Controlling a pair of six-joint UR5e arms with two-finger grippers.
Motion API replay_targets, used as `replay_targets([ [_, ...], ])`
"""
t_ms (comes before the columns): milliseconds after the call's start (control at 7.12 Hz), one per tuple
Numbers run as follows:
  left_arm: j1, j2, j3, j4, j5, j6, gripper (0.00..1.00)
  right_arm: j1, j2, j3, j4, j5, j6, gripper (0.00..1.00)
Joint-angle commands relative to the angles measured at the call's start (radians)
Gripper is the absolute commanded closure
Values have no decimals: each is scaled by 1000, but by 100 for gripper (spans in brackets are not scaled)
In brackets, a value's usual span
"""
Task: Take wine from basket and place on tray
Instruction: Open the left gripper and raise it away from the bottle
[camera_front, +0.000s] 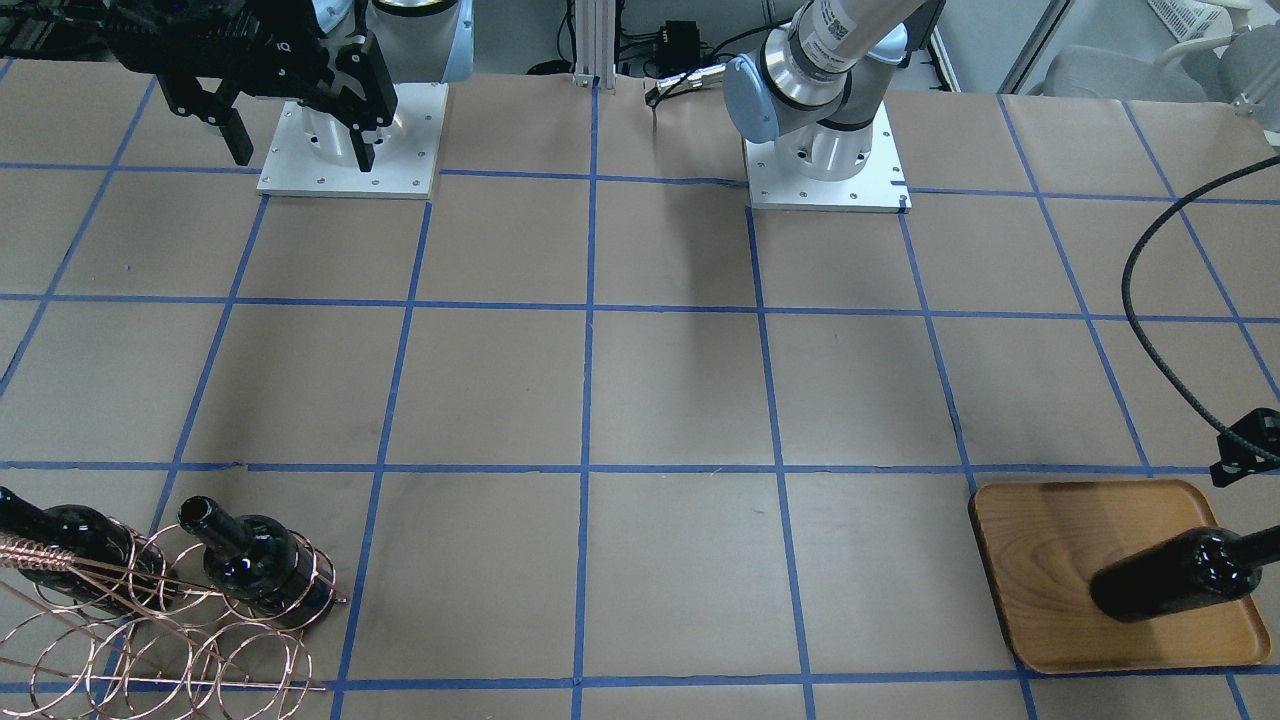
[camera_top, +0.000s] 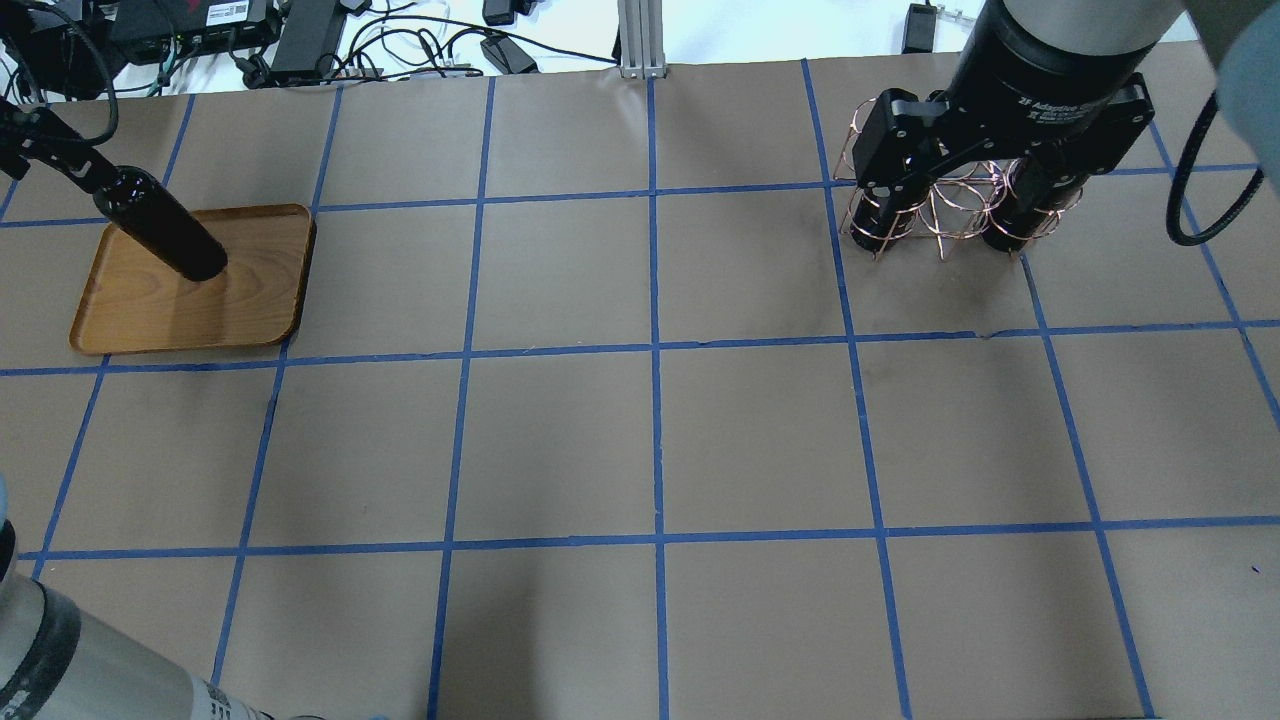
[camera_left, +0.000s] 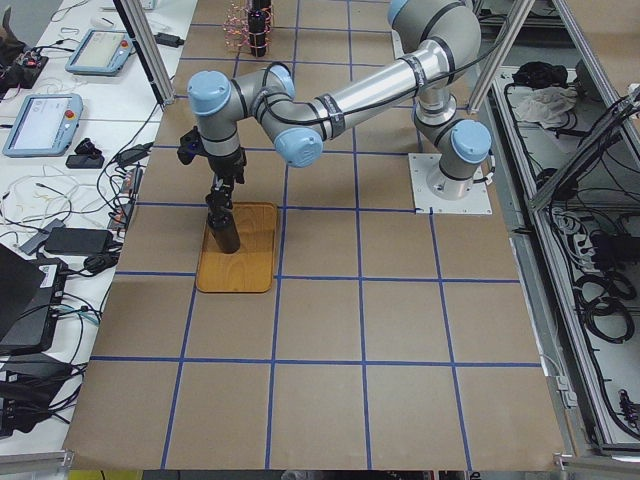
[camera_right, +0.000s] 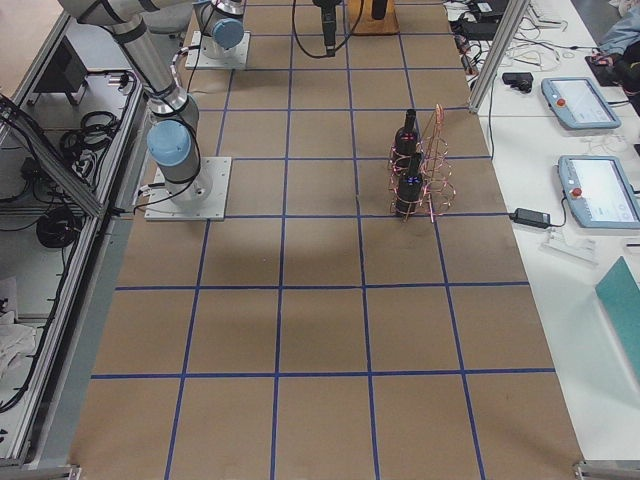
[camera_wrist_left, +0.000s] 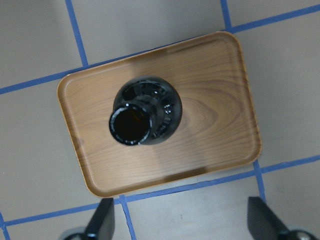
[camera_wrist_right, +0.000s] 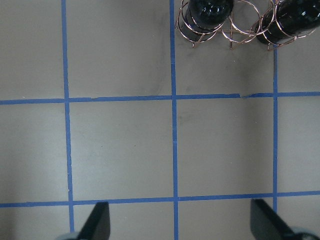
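Left gripper spread wide and empty, hung above the wine, which stood upright on the tray, right gripper also spread and empty, raised well apart from the basket, two other bottles sat in its loops.

table: brown paper, blue tape grid | side bench: pendants, cables
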Motion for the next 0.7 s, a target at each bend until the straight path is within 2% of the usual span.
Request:
replay_targets([
  [0,-62,124,-26,-82,0,-145,0,-1,0,2,-5,15,10,0],
  [281,-169,234,-93,-83,-6,-304,0,-1,0,2,-7,14,9,0],
  [562,-284,298,-184,-76,-6,-414,0,-1,0,2,-7,14,9,0],
])
